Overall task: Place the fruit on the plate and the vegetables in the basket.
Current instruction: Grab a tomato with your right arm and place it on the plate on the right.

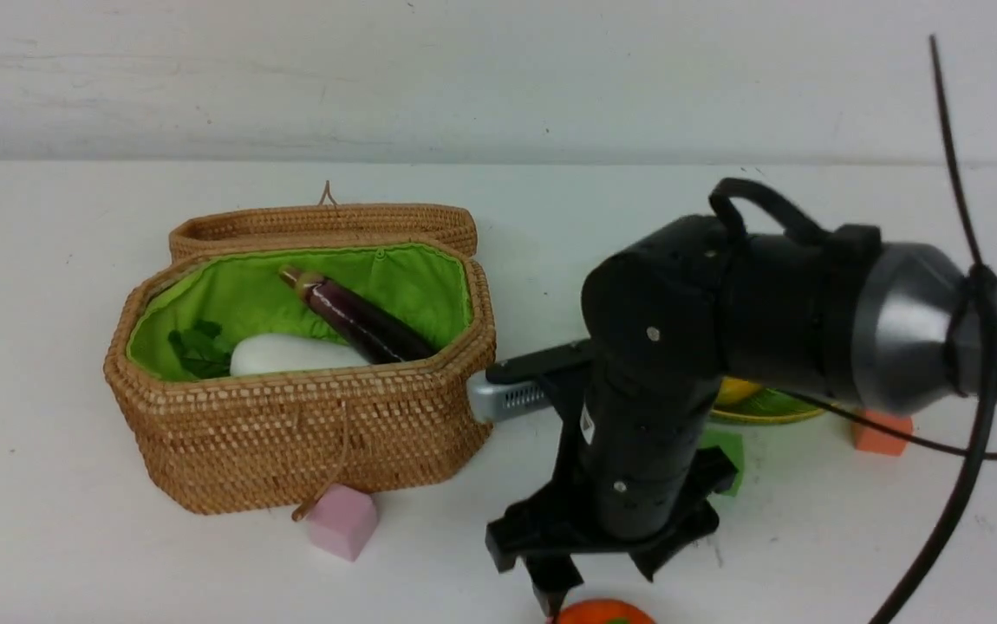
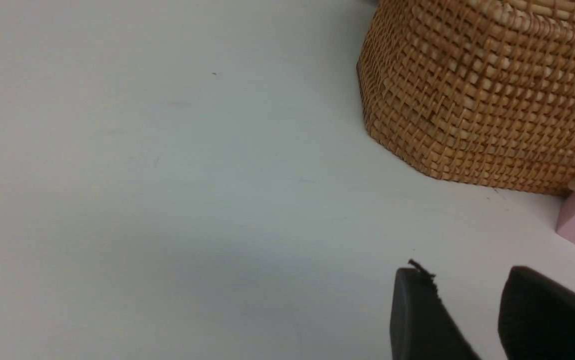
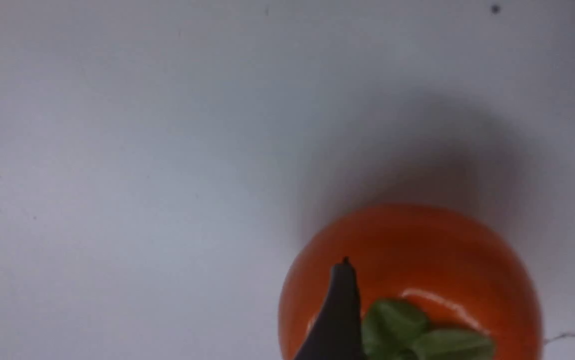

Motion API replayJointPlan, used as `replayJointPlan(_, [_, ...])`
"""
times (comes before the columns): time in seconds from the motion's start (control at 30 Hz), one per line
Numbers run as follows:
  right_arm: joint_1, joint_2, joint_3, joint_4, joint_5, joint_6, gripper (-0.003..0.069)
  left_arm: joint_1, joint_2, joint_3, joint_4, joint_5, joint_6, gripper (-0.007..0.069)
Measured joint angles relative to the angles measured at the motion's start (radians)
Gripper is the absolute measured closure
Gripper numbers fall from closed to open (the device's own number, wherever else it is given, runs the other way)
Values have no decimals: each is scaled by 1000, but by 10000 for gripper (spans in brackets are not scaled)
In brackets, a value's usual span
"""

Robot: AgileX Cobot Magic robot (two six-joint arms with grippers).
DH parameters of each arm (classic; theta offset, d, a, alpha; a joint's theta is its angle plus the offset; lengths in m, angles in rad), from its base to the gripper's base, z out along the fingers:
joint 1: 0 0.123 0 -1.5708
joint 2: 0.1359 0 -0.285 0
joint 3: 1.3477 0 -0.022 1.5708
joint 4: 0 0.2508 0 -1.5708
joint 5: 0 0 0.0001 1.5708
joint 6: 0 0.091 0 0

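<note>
The persimmon (image 1: 602,612) is seen closest to the camera, at the very bottom edge of the front view, on the white table (image 1: 48,485). It is an orange-red fruit with green leaves on top. The right pincer (image 3: 467,300) is pointed down right over it, with its fingers spread wide apart. In the right wrist view one finger (image 3: 335,315) is seen in front of the fruit and the other at its far side, so the fruit is between them; whether it is touched cannot be told.

A pink cube (image 1: 342,522) is seen off to the left of the right pincer, just in front of the basket (image 1: 308,433). Behind the pincer, a green cube (image 1: 728,451) and an orange cube (image 1: 882,435) are partly hidden by the arm. A bit of the green plate (image 1: 767,407) with something yellow on it is seen further back.

The basket is set to the left of the right pincer, with its lid (image 1: 325,225) folded back. A purple eggplant (image 1: 355,316) and a white radish (image 1: 295,355) are laid inside on the green cloth.

The left pincer (image 2: 472,315) is held just over the table near the basket's corner. Its fingers are a little apart and nothing is held between them.
</note>
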Motion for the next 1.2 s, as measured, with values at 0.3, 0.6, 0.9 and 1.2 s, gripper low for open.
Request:
replayJointPlan(0.3, [-146,-195,41,112,95,-43,64,0,0,0,0,1,0,386])
replayJointPlan(0.6, [-254,-285,401,582,-91,-390,65,0,0,0,0,1,0,386])
replayJointPlan(0.9, [-249,-229,528,672,-324,-624,65,0,0,0,0,1,0,386])
replayJointPlan(1.2, [-247,-117,528,725,-311,-673,97,0,0,0,0,1,0,386])
